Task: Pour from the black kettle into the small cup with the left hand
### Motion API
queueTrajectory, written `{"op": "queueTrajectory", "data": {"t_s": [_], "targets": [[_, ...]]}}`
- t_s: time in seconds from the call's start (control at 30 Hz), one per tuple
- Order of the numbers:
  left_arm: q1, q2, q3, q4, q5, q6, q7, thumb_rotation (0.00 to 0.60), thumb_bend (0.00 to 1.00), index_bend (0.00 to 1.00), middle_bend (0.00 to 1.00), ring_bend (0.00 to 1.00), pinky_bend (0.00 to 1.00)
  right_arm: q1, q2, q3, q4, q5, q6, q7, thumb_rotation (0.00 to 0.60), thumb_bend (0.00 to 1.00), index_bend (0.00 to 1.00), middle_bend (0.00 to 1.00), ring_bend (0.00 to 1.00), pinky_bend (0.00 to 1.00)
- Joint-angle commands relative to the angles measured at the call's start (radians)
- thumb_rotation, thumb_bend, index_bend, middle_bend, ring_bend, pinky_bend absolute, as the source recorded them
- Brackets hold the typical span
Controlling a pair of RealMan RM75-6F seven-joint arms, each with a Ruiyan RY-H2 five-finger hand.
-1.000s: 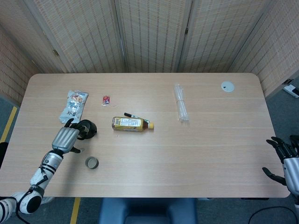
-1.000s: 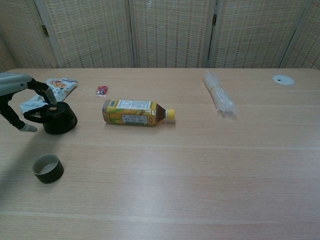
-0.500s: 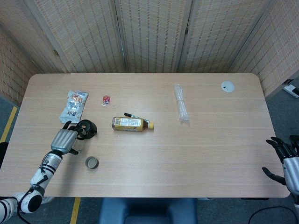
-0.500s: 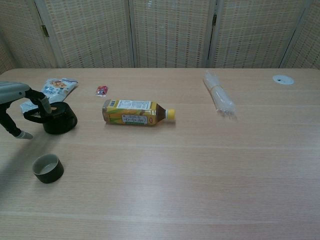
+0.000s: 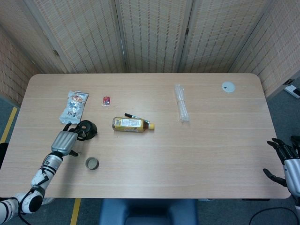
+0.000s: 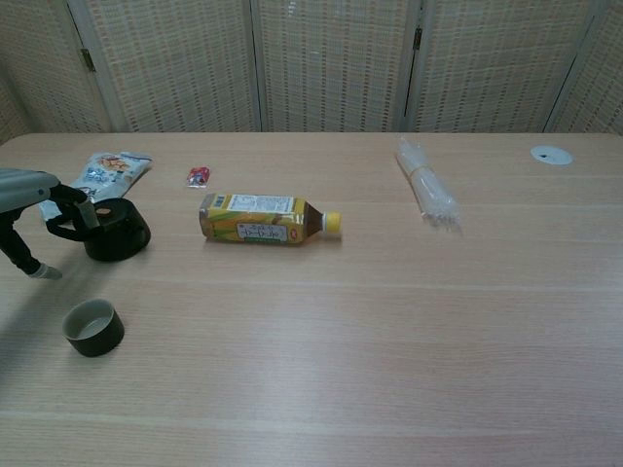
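Left hand (image 5: 64,142) low over the table's (image 5: 197,154) near-left part, fingers (image 6: 82,207) curled loosely around the handle side of the black kettle (image 5: 87,130); in the chest view the fingertips sit at the handle loop, but whether they actually grip it cannot be told, since the thumb (image 6: 39,270) hangs apart below and nothing is clearly pinched. Kettle stands upright on the table, just ahead of and inboard of that hand, lid on. Small cup (image 5: 92,163) sits upright nearer the robot than the kettle, beside the left forearm and slightly inboard, apart from both hand and kettle; dark olive, mouth up, contents not discernible. Just beyond the hand, further from the robot, lies a snack packet (image 5: 74,106), flat, close behind the kettle. Further inboard and beyond the kettle, a small red sachet (image 5: 107,100). Inboard of the kettle, a yellow-labelled drink bottle (image 5: 131,124) lies on its side, yellow cap pointing away from the left hand; a black pen (image 5: 136,116) lies just behind it, near or touching, cannot tell which. Well across the table toward the right side, a bundle of clear plastic straws (image 5: 181,109) lies lengthwise, and beyond it, near the far right corner, a small white round disc (image 5: 228,86). Right hand (image 5: 284,159) hangs off the table's near-right edge, well apart from everything, fingers spread and holding nothing; seen in the head view only. Woven-panel screens (image 5: 150,33) stand behind the table.
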Motion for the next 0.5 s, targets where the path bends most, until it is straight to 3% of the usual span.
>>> {"op": "queueTrajectory", "data": {"t_s": [0.03, 0.5], "targets": [[-0.001, -0.005, 0.0, 0.008, -0.001, -0.003, 0.0, 0.6, 0.2, 0.37, 0.38, 0.28, 0.0, 0.0, 0.001, 0.0, -0.002, 0.0, 0.001, -0.002, 0.6, 0.17, 0.2, 0.22, 0.28, 0.1], [-0.008, -0.024, -0.001, 0.051, -0.012, -0.034, -0.005, 0.6, 0.2, 0.38, 0.4, 0.29, 0.0, 0.0, 0.0, 0.002, 0.0, 0.007, -0.003, 0.0, 0.6, 0.17, 0.21, 0.22, 0.28, 0.1]]}}
